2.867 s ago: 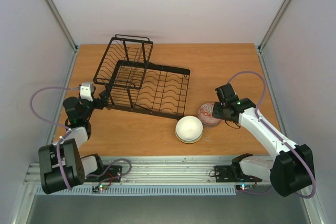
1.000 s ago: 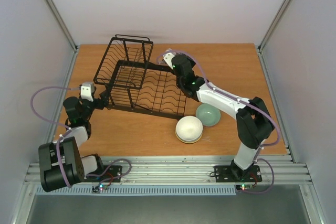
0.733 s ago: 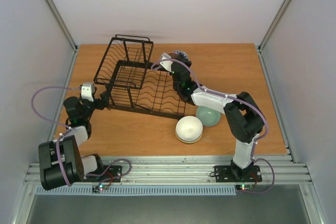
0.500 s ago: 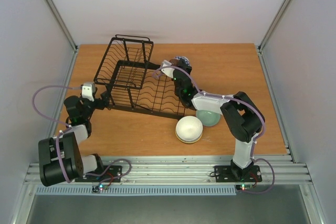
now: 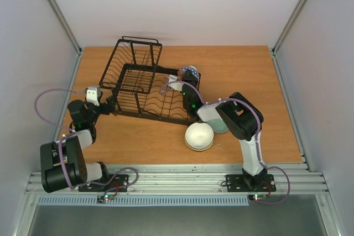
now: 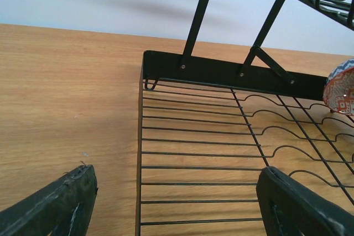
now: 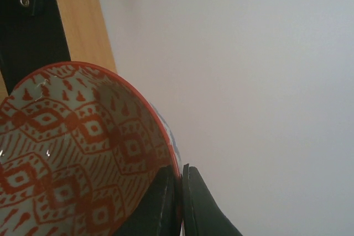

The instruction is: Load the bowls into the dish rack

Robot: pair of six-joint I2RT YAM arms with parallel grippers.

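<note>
- The right gripper (image 7: 180, 190) is pressed together on the rim of the red-and-white bowl (image 7: 72, 158), with one finger inside the rim and one outside.
- In the overhead view this bowl (image 5: 191, 72) is held on edge at the far right end of the dish rack (image 5: 155, 117), with the right arm stretched across the rack's right side.
- The left wrist view shows the same bowl (image 6: 340, 88) just above the wavy wires of the flat tray. Whether it touches them cannot be told.
- The left gripper (image 6: 177, 178) is spread wide and holds nothing. It is held well above the table at the rack's near left corner, and the tray's edge wire runs between its fingers (image 6: 55, 203).
- Whether those fingers touch the rack cannot be told from either view.
- The rack stands on the wooden table (image 5: 232, 64), with its taller basket section at the far left end and the slotted tray towards the right.
- The cream bowl (image 5: 199, 135) sits upright on the table, just in front of the rack's near right corner.
- The green bowl (image 5: 218, 127) lies on the table just right of the cream bowl, mostly hidden beneath the right arm.
</note>
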